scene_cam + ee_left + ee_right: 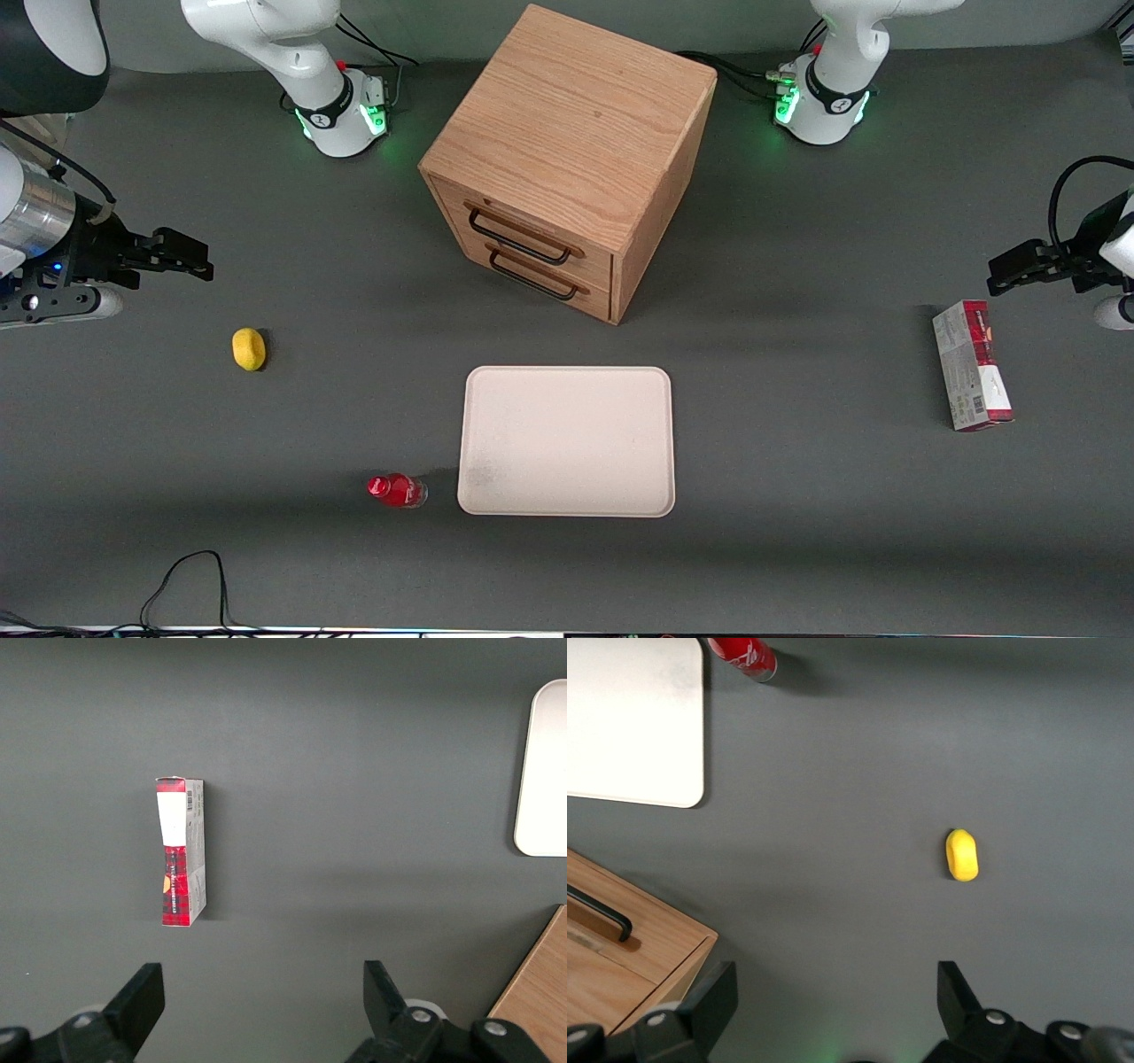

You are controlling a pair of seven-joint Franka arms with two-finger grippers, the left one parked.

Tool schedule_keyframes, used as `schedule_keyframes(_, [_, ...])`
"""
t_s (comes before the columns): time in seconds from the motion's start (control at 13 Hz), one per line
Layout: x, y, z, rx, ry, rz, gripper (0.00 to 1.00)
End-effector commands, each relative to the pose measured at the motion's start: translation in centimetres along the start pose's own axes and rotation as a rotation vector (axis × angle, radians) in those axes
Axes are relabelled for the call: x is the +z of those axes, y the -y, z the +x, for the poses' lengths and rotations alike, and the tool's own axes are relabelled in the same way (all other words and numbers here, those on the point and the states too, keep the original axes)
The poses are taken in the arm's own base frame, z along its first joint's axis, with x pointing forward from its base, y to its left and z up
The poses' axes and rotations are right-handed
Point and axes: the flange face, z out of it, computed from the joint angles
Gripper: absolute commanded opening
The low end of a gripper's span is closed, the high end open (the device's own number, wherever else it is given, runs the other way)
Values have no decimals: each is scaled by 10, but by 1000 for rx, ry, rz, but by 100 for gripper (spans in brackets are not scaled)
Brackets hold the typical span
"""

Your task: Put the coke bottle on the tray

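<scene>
The coke bottle, small with a red cap and red label, lies on its side on the grey table just beside the tray's near corner; it also shows in the right wrist view. The cream tray lies flat and bare in front of the wooden drawer cabinet, and one corner of it shows in the right wrist view. My right gripper hovers open and empty at the working arm's end of the table, farther from the front camera than the bottle; its fingers stand wide apart in the right wrist view.
A yellow lemon-like lump lies between the gripper and the bottle. The wooden drawer cabinet with two black handles stands mid-table. A red-and-grey carton lies toward the parked arm's end. A black cable loops at the near edge.
</scene>
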Motion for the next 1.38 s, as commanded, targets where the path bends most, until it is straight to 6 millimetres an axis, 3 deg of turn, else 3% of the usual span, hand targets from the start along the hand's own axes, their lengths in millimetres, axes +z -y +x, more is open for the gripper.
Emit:
schedule_keyframes(0.0, [-11,9,23,16,14,42,100])
schedule_keyframes(0.23, [-16,39,60,35,16,46,100])
schedule_keyframes(0.46, [11,111,84,97,37,48,100])
schedule_keyframes(0.54, [11,119,85,94,29,37,100])
schedule_keyframes(0.77, [12,121,85,90,31,37,100])
schedule_keyframes(1.0, [25,119,96,98,29,37,100])
schedule_keyframes(1.15, [47,120,124,141,-35,61,100])
schedule_keyframes(1.31, [81,125,158,188,-107,87,100])
